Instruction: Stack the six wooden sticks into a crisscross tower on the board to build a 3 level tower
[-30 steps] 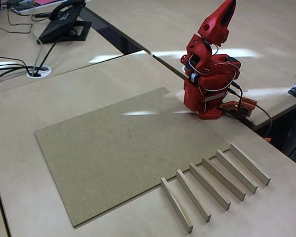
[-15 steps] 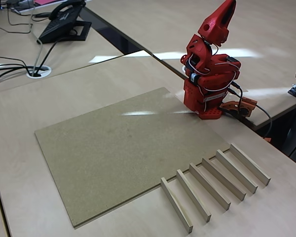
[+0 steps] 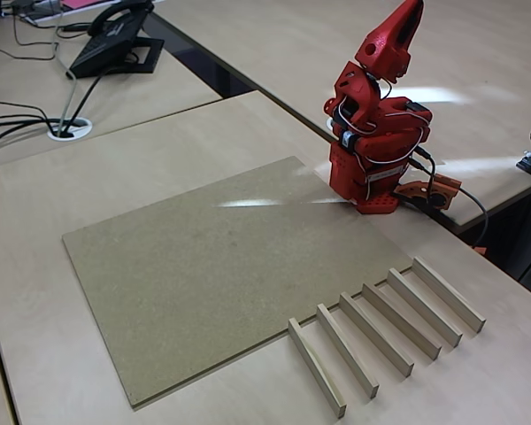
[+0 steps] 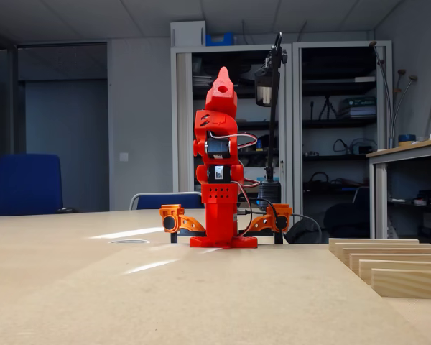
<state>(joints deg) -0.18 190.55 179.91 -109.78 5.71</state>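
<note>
Behind the board [image 3: 203, 266], a telephone [image 3: 115, 40], cables [image 3: 26, 119].

You are looking at a black desk phone [image 3: 115, 40] sitting on the far-left tabletop, with dark cables [image 3: 22, 119] running into a white grommet [image 3: 69, 129] nearby. In the low fixed view, open shelving [image 4: 345, 136] is standing at the back and a blue chair [image 4: 23, 184] is sitting at far left.

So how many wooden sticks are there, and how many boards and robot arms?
Wooden sticks: 6, side by side on the table beside the board
Board: 1
Red robot arm: 1, folded up
Total: 8
</note>
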